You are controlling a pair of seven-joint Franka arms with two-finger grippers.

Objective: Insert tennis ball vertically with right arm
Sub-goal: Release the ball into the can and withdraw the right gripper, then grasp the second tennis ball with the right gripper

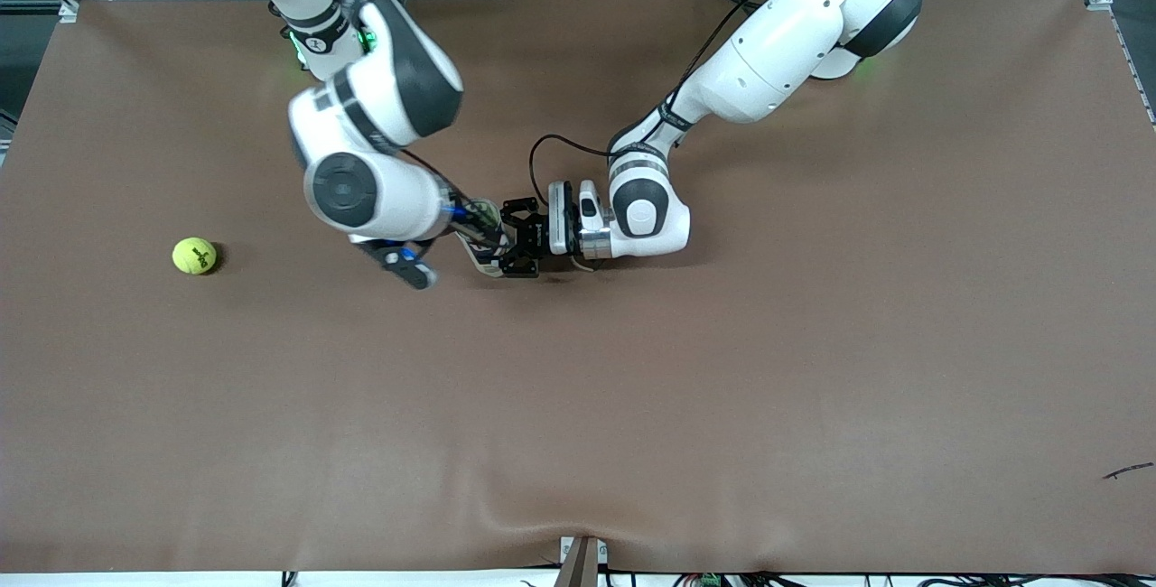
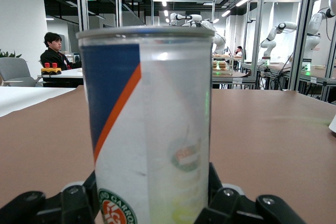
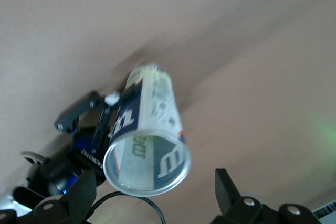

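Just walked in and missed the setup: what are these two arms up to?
The left gripper is shut on an upright tennis ball can, steadying it mid-table. The right gripper hangs open above the can's open mouth, holding nothing. One tennis ball lies on the table toward the right arm's end, apart from both arms and not yet picked up.

One tennis ball [image 1: 195,256] lies on the worktop [image 1: 722,388], toward the right arm's end. One clear ball can [image 2: 149,124] stands upright near the middle, a second ball showing faintly through its wall in the left wrist view. Two arms reach in, so two grippers: the left gripper [image 1: 517,248], clamped around the can, and the right gripper [image 3: 157,195], fingers [image 3: 227,187] spread, over the can's mouth
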